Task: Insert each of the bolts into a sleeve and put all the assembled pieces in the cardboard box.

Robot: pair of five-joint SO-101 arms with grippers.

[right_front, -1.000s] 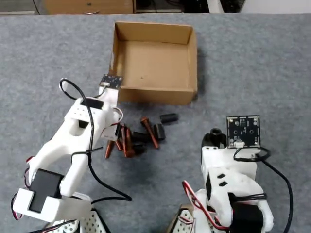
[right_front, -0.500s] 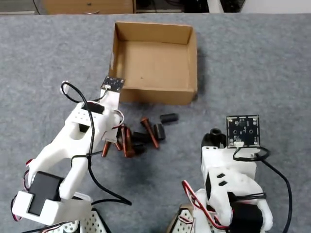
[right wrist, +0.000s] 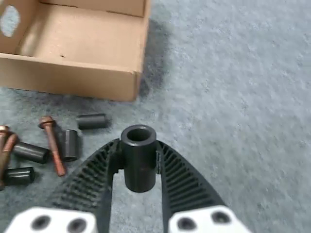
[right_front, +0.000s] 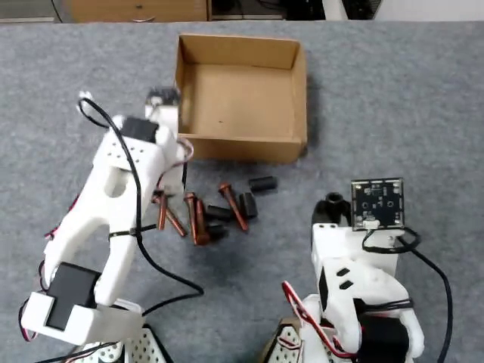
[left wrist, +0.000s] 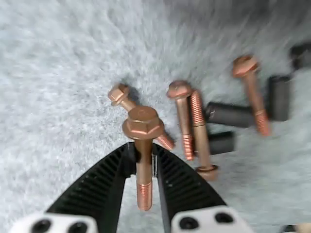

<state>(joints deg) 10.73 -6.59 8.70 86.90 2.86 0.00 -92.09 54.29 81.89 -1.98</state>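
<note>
Though near cardboard box (right_front: 242, 149) wall, bolt (left wrist: 142, 127) clear.

Beyond the left pincer (left wrist: 143, 148), a blurred sleeve (left wrist: 302, 50) runs off the edge; beyond the right pincer (right wrist: 138, 144), the box (right wrist: 73, 80) is cropped.

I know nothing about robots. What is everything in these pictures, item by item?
cardboard box: one, brown, empty, far side of the table.
loose bolts: four, copper, lying in a cluster in front of the box.
loose sleeves: four, black, lying among and beside those bolts.
held bolt: one, copper, in the left gripper.
held sleeve: one, black, upright in the right gripper.
table cover: one, grey, under everything.
arms: two, white, at the near edge.
left gripper: one, black fingers, shut on the bolt.
right gripper: one, black fingers, shut on the sleeve.
</note>
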